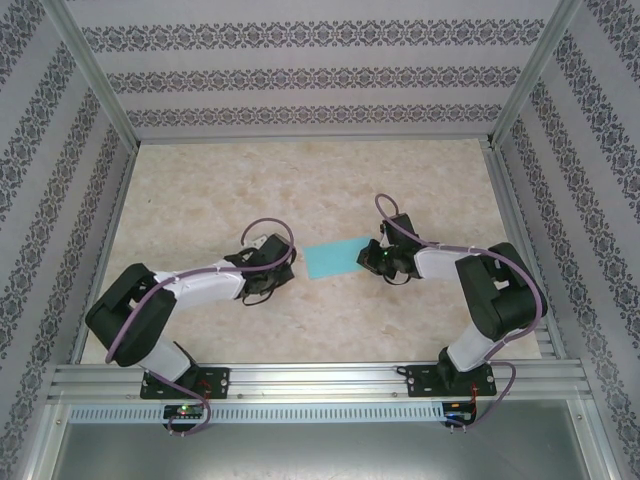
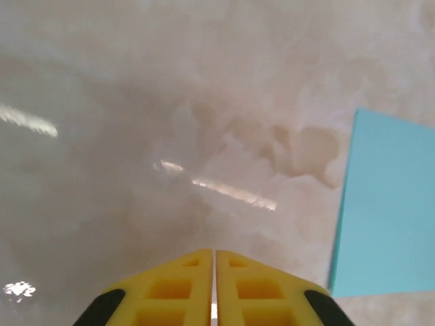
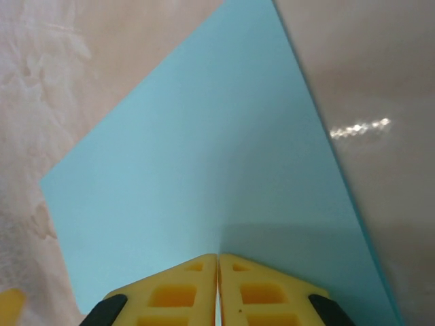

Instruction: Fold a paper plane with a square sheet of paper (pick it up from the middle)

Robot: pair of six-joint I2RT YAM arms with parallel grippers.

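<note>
Two robot arms bend inward over a pale marbled counter (image 1: 300, 190), their tips meeting on either side of the square sheet of paper (image 1: 335, 259), which lies flat at mid-counter.

The left arm (image 1: 190, 290) rises from its base on the near rail, folds at a raised elbow to the left of the sheet and reaches low across the surface towards it. The left end effector (image 1: 287, 257) stops just beside the sheet's left edge, apart from it. From its wrist camera the yellow fingers (image 2: 170, 285) stand drawn together with a hairline slit between them, gripping nothing, over bare counter; the turquoise sheet lies ahead and to the right of them.

The right arm (image 1: 495, 295) mirrors that pose, elbow high to the right of the sheet and forearm stretched leftward and down. The right end effector (image 1: 372, 258) sits on the sheet's right edge. Seen from its wrist, its fingers (image 3: 272, 295) are resting nearly shut on the paper, which spreads out to both sides of them. A faint shadow edge runs up the sheet from the line where they meet, with the half to its right in shade, and the paper lies flat beneath the tips.
</note>
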